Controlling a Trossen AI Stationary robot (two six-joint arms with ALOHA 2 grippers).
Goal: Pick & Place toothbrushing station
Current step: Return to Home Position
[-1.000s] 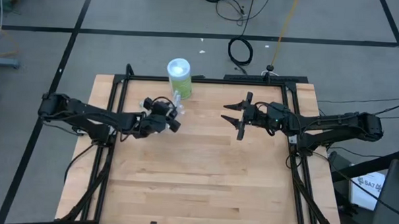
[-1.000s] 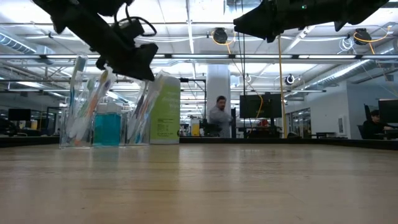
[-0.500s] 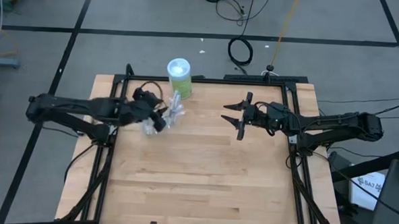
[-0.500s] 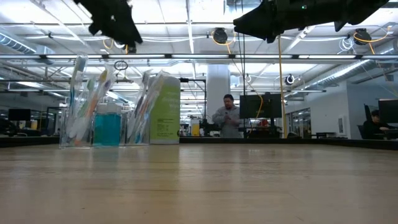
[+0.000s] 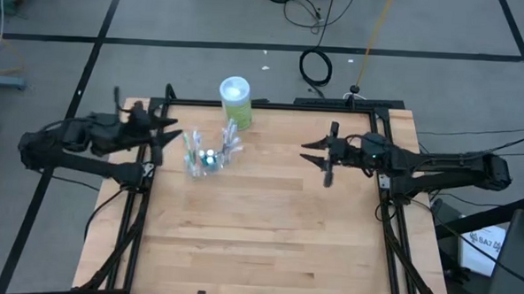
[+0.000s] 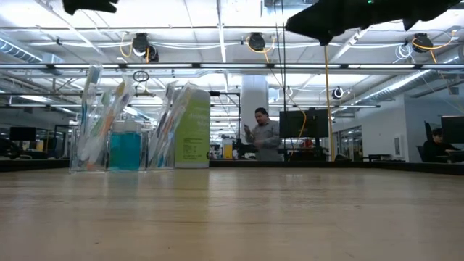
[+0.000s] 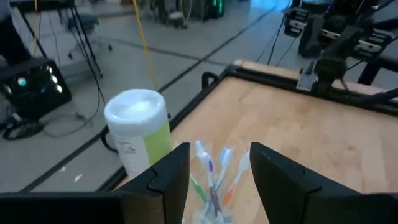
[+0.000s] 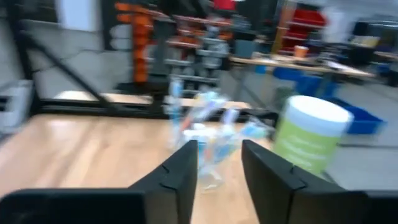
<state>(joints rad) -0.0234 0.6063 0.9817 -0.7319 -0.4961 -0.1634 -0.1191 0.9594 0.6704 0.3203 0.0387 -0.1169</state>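
Toothbrushing station (image 5: 210, 155) sits on the far-left part of the wooden table (image 5: 267, 245), just beside the green white-lidded container (image 5: 235, 101). Loading looks done to me: I see no loose brushes on the wood, and both arms are off it. Left gripper (image 5: 163, 132) hangs near the station, fingers spread and empty. Right gripper (image 5: 319, 160) is well apart, also spread and empty. Count: one clear organizer, one green container, maybe eight brushes, but they're too overlapped to be sure.
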